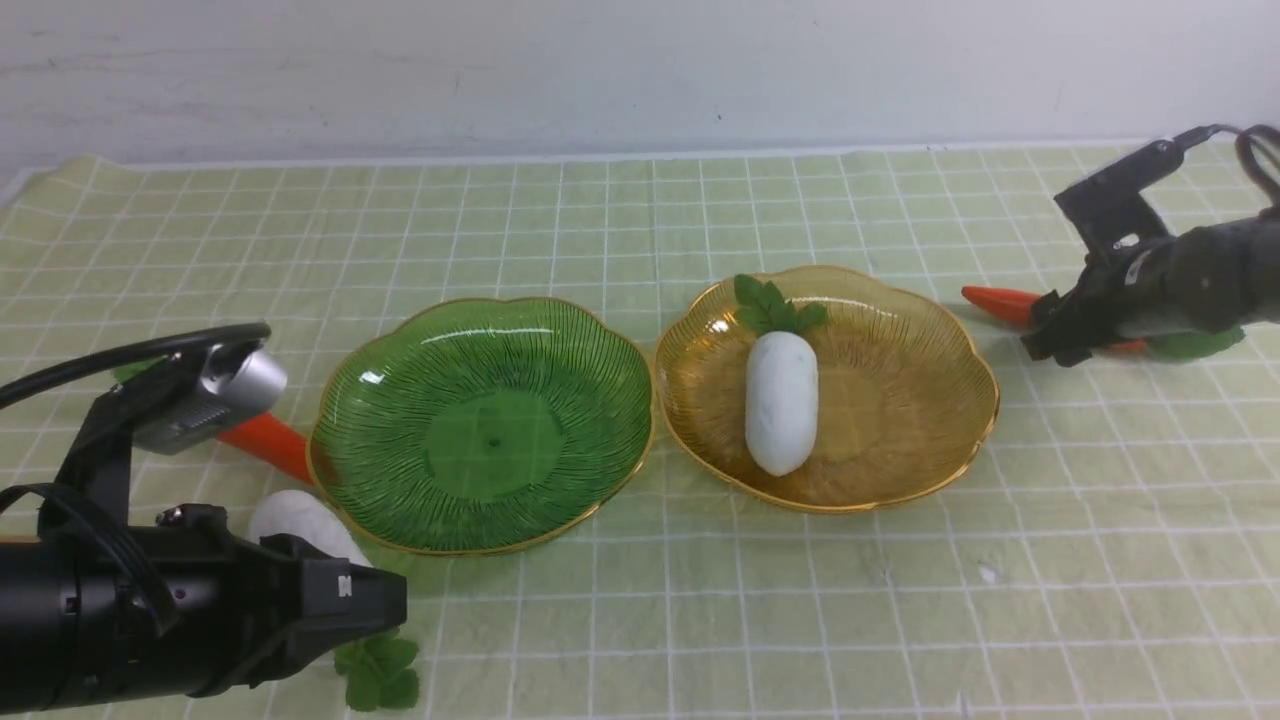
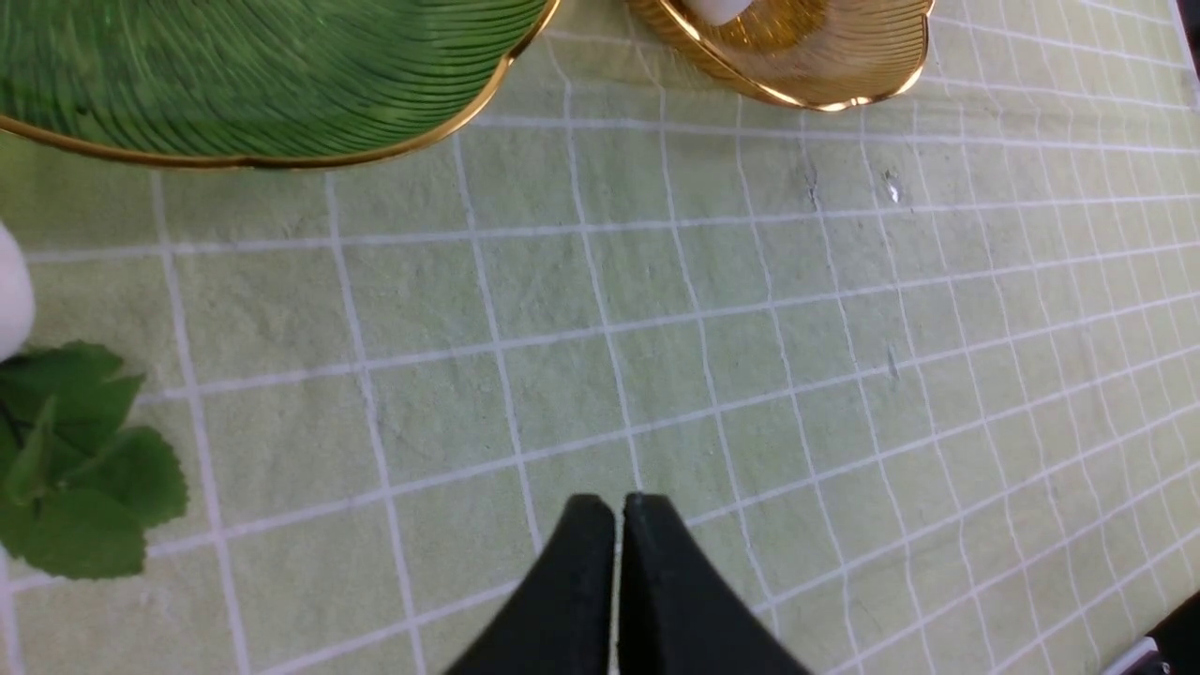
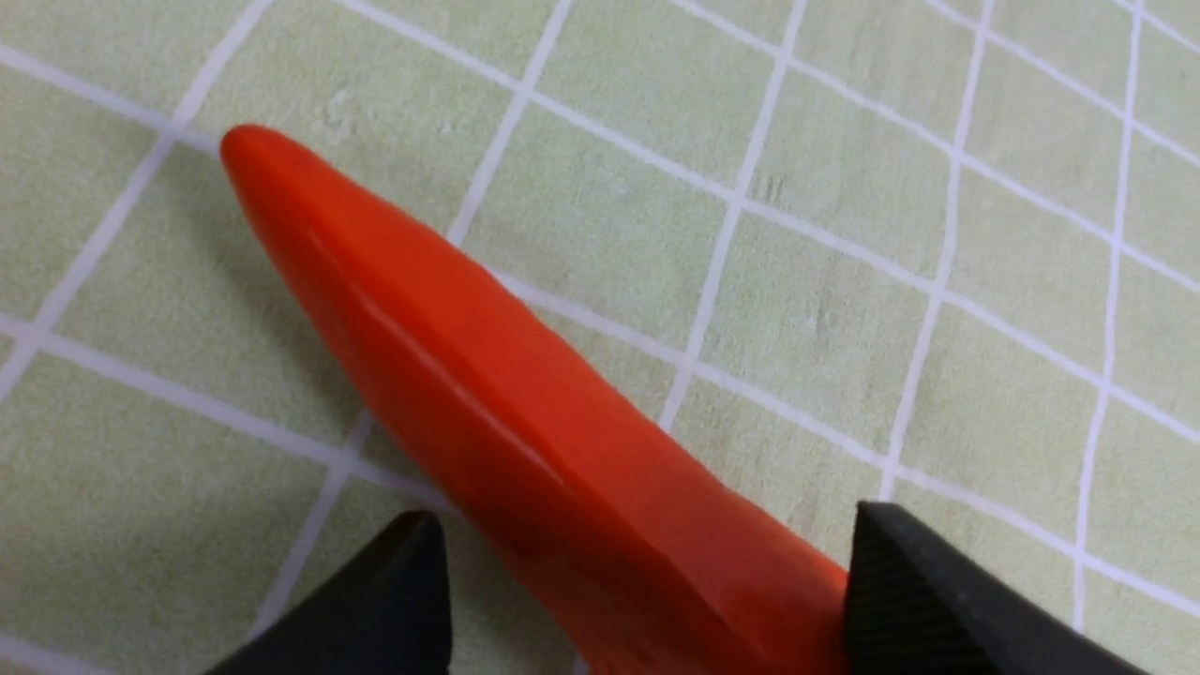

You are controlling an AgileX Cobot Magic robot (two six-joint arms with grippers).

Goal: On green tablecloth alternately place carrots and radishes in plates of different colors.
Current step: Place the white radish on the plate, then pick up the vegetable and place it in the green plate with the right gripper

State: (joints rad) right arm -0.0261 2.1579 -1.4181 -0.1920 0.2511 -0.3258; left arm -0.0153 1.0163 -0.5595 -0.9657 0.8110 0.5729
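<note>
My right pincer (image 3: 645,516) open astride the carrot (image 3: 450,375) at the right, no grip yet; my left pincer (image 2: 617,502) closed, empty.

1 radish (image 1: 781,402) lies in the right plate (image 1: 900,400); the left plate (image 1: 480,430) sits just beside it.

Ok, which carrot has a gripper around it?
The carrot right of the amber plate: the right gripper straddles it, open. The other carrot lies left of the green plate, ungripped.
</note>
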